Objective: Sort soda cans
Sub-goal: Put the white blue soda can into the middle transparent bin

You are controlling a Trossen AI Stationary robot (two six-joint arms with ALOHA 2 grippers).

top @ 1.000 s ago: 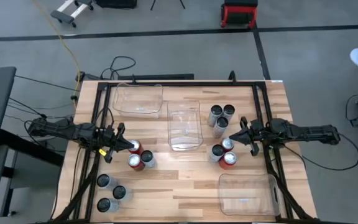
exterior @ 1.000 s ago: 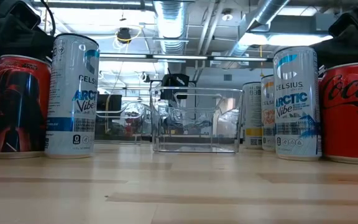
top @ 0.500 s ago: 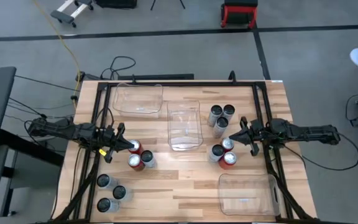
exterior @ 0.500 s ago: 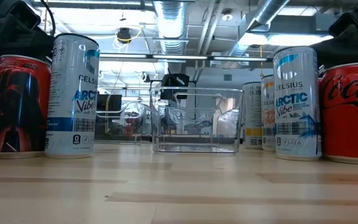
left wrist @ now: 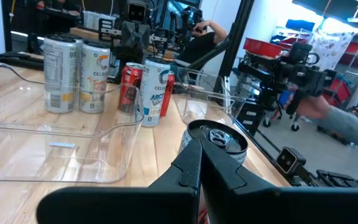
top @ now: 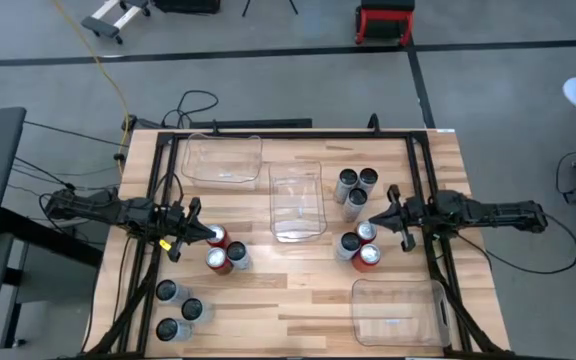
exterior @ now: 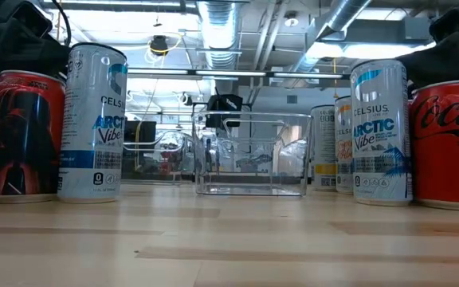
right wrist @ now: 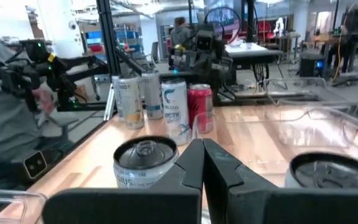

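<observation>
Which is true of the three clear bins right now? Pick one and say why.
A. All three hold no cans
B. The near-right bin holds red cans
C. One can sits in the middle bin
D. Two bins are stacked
A: in the high view the back-left bin, middle bin and near-right bin show only bare clear plastic, while every soda can stands on the table outside them.
</observation>
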